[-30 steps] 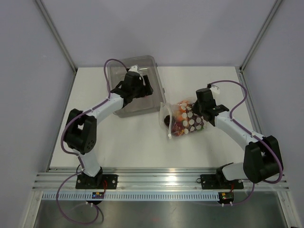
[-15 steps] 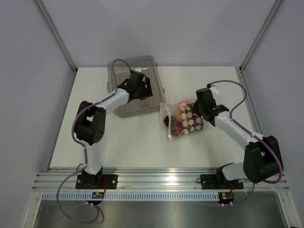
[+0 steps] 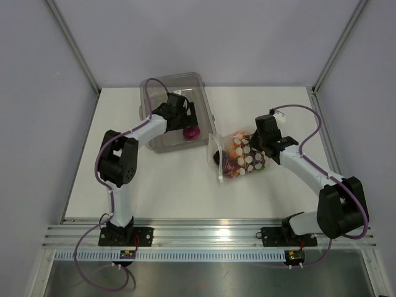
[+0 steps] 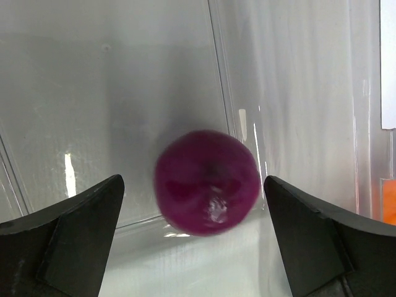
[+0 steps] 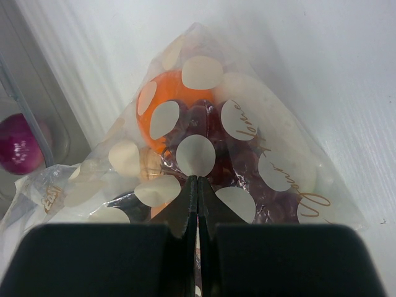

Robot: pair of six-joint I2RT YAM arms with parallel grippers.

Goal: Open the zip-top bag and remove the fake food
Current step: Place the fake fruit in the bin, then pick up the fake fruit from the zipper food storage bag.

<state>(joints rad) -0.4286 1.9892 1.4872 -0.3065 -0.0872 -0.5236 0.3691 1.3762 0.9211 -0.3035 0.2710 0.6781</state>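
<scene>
purple plastic first: a purple ball (image 4: 207, 181) lies on the floor of the clear bin (image 3: 154, 102), loose between the fingers of the left pincer (image 4: 198, 247), which stand wide apart and touch nothing. it looks slightly blurred, so i'd guess it may roll. if that arm lifts out carelessly, a finger could clip the bin wall and shove the bin across the table (image 3: 173, 185).

the other fake food (image 5: 176, 102) sits inside the dotted bag (image 3: 242, 156), just right of the bin, with its zip end turned toward the bin. the right pincer (image 5: 197, 185) is pressed together on the bag's film. should that thin grip slip, the bag would slump and its mouth could fold over.

the left arm reaches forward, elbow bent sharply, wrist tipped down into the bin. the right arm stretches up and inward, wrist angled down onto the bag's right end.
</scene>
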